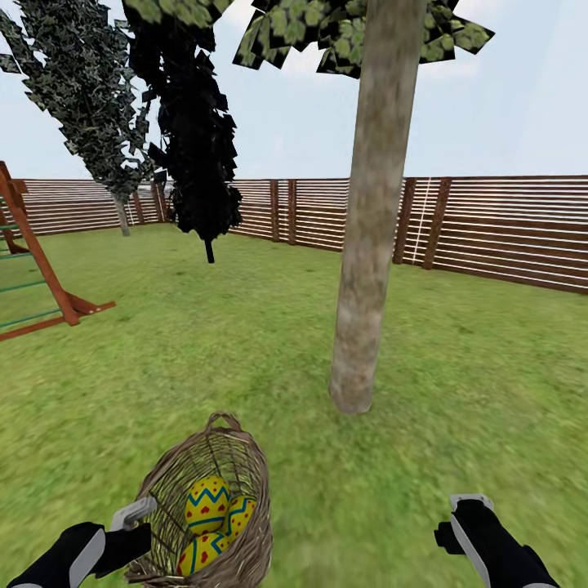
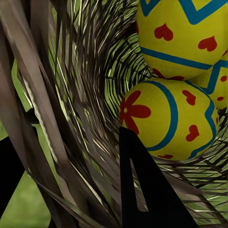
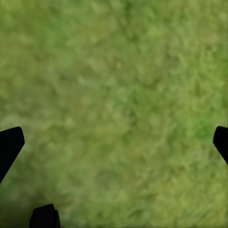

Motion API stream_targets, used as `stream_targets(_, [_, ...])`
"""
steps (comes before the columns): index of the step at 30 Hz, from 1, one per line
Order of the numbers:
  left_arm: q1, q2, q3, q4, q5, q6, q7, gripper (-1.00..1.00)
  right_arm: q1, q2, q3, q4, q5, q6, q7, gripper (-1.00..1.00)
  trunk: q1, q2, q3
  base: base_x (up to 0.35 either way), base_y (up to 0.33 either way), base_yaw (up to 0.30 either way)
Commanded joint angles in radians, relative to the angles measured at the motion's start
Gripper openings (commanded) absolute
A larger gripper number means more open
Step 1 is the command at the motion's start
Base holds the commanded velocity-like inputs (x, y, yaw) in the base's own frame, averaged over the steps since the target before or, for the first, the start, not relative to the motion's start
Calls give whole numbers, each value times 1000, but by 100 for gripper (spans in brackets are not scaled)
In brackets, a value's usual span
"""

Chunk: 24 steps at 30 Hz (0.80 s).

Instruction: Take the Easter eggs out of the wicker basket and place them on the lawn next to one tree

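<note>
holding the wicker basket by its rim, the left gripper had its fingers clamped on the weave. all three easter eggs still lay inside, near the tree; the right gripper hung spread and empty over the lawn. nothing placed yet.
</note>
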Motion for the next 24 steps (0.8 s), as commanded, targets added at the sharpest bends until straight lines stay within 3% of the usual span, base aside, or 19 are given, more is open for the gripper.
stream_targets(1, [-1, -1, 9, -2, 10, 8, -3, -100, 0, 0, 0, -1, -3, 4, -3, 100, 4, -8, -4, 0, 0, 0])
stream_targets(24, [-1, -2, 7, 0, 10, 8, -2, -100, 0, 2, -1, -1, -3, -1, -4, 100, 92, -169, -76, 0, 0, 0])
